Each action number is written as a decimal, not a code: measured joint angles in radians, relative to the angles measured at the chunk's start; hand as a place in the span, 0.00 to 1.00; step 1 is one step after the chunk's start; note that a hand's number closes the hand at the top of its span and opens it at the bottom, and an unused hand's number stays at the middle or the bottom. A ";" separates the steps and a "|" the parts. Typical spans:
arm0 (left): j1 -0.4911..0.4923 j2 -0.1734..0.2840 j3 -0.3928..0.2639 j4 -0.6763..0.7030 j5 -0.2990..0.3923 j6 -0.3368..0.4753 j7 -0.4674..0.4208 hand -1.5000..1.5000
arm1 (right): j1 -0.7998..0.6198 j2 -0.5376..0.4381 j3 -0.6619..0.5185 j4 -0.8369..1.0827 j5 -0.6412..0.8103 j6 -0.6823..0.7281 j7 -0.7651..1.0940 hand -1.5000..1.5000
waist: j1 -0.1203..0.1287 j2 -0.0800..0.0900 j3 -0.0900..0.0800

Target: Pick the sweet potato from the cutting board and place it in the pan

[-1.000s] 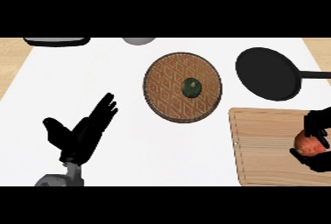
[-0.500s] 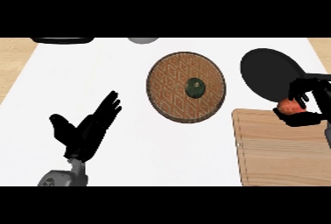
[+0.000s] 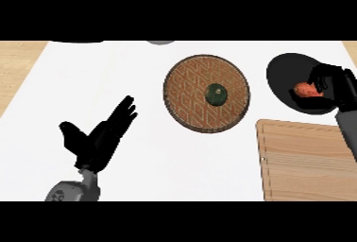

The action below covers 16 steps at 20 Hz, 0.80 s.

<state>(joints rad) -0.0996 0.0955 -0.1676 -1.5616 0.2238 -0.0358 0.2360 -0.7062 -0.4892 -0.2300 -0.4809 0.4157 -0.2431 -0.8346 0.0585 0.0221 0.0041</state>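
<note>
Sweet potato (image 3: 304,90) — now over the pan (image 3: 289,75) at far right, off the cutting board (image 3: 307,160); right hand (image 3: 333,85) fingers curled round it. Left hand (image 3: 97,137) open, unmoved, near left.

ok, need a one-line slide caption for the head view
Right hand holds the sweet potato over the black pan, cutting board bare; left hand rests open.

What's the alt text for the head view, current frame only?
The robot's right hand holds an orange sweet potato over the black pan at upper right, above the bare wooden cutting board. A round woven mat with a dark green object lies mid-counter; the left hand rests open at lower left.
</note>
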 measured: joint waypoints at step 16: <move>-0.043 -0.012 -0.024 0.012 -0.011 -0.027 -0.007 0.50 | -0.152 -0.058 0.041 0.328 0.128 -0.061 0.073 0.00 | 0.068 0.032 0.004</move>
<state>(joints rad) -0.1425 0.0835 -0.1918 -1.5498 0.2131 -0.0623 0.2291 -0.8580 -0.5473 -0.1885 -0.1529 0.5435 -0.3045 -0.7616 0.1267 0.0542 0.0077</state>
